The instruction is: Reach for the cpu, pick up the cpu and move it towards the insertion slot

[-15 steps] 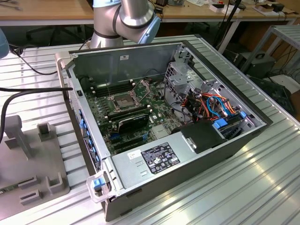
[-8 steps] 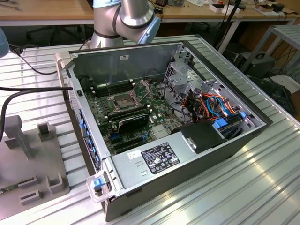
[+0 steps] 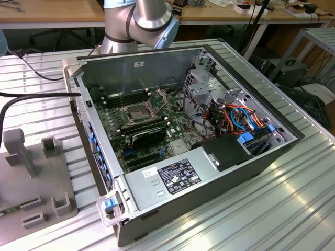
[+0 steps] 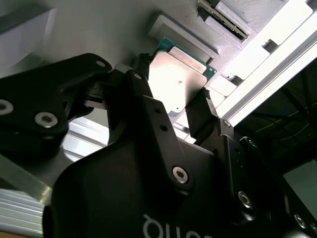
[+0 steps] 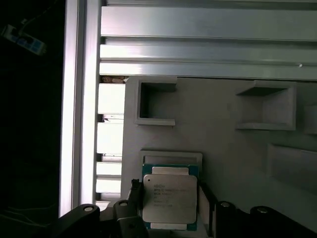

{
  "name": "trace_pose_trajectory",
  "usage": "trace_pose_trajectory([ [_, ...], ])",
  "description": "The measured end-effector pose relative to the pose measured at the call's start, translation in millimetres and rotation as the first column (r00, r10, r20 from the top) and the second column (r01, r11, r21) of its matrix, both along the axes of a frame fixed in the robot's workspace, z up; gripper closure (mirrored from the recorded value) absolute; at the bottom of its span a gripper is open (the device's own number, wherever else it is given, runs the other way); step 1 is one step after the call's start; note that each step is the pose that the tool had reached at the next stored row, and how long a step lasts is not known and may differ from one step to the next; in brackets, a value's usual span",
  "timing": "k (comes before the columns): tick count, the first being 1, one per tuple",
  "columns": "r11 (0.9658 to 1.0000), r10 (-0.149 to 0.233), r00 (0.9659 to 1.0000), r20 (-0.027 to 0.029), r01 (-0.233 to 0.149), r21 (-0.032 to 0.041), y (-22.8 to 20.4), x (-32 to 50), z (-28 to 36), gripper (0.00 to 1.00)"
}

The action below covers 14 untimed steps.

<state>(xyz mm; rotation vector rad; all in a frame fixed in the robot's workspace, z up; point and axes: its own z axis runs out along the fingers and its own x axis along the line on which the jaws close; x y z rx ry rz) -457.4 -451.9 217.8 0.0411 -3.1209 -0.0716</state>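
Black gripper (image 5: 169,186) fingers (image 5: 133,192) stand narrowly parted on 2 opposite sides of the cpu (image 5: 170,197), close beside its edges. It lies flat on the grey fixture tray (image 5: 237,163), against a ridge. Well apart, the insertion slot (image 3: 135,112) sits inside the open computer case (image 3: 141,63).

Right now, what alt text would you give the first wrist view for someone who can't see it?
A square silvery cpu, flanked by the black claw, against a grey moulded tray with box-shaped recesses; ribbed metal table beyond.
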Motion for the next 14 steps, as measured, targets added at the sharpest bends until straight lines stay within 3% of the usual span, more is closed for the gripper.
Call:
trace_pose_trajectory([
  [8,1.0,0.0,1.0,-0.0017,0.0,0.0035,-0.2,0.0,10.6,0.46],
  [14,1.0,0.0,1.0,-0.0061,0.0,0.0069,-0.2,0.0,23.3,0.46],
])
